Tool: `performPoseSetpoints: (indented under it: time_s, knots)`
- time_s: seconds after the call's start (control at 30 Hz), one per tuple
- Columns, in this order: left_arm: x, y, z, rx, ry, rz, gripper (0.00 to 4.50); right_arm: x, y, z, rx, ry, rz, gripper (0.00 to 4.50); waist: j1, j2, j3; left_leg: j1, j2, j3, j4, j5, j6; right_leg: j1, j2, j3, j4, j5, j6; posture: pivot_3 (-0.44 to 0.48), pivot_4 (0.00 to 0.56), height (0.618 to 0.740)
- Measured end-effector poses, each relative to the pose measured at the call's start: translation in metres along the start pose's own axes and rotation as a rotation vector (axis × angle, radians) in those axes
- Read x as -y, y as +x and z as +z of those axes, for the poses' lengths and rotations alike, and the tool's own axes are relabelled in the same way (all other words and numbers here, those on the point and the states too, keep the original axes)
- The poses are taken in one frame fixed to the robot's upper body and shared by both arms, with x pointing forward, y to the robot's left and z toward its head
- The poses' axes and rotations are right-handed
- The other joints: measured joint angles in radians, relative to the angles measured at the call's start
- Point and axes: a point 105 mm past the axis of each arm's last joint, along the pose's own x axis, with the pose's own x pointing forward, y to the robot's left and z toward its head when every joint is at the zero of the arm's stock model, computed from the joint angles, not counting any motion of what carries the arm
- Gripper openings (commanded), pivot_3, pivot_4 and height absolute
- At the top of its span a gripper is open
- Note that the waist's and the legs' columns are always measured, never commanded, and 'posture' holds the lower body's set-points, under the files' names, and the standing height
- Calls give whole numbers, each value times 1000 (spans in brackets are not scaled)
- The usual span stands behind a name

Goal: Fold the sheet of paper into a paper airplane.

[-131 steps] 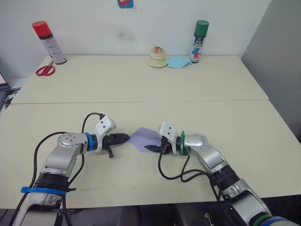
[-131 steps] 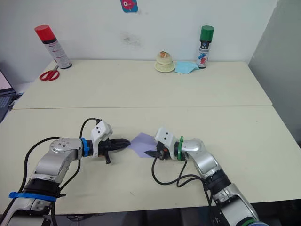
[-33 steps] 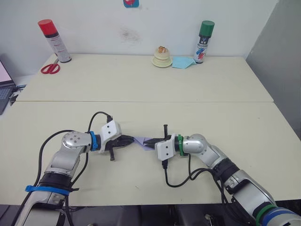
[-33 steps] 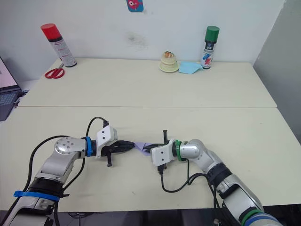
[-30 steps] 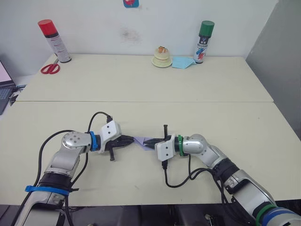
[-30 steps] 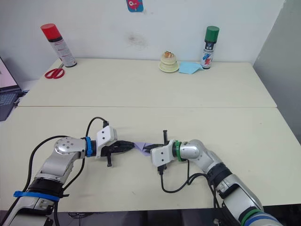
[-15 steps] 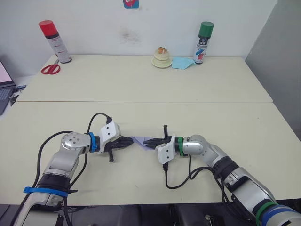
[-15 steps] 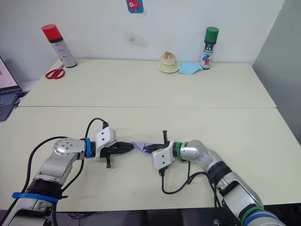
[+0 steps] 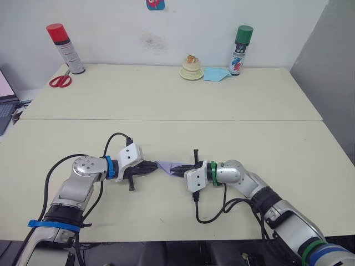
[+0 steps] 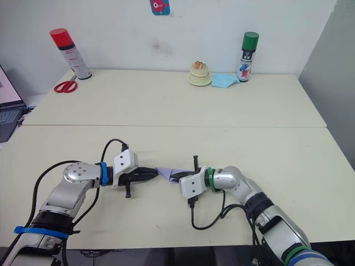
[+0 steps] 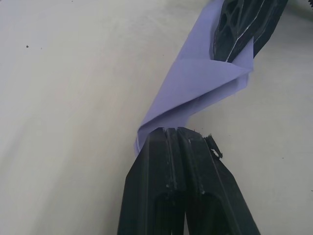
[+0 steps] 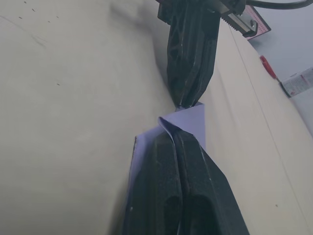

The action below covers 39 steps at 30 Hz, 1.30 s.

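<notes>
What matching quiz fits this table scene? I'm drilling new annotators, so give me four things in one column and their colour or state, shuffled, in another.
Things:
1. spray can at the far left
2. spray can at the far right
3. sheet of paper
4. scissors

Descriptions:
A. lavender, pinched at both ends between two claws
B. green cap
C. red handles, lying flat
D. red cap

Pairs: 1-D, 2-B, 3-A, 4-C. The left claw and right claw are both shut on the paper.

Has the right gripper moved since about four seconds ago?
Yes. The right gripper, shut on the sheet of paper, has rolled over and closed in toward the left gripper, judged against the table seam.
</notes>
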Motion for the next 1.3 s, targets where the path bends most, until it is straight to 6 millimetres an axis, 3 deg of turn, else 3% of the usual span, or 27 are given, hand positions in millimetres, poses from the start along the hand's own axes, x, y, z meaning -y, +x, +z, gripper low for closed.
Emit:
performPoseSetpoints:
  time_s: [1.3]
  knots:
    - [2,0,-1,-4,-7,-14,356,8,-3,-5,0,0,-22,24,0,0,0,0,0,0,2,0,0,0,0,0,1,0,0,0,150,737]
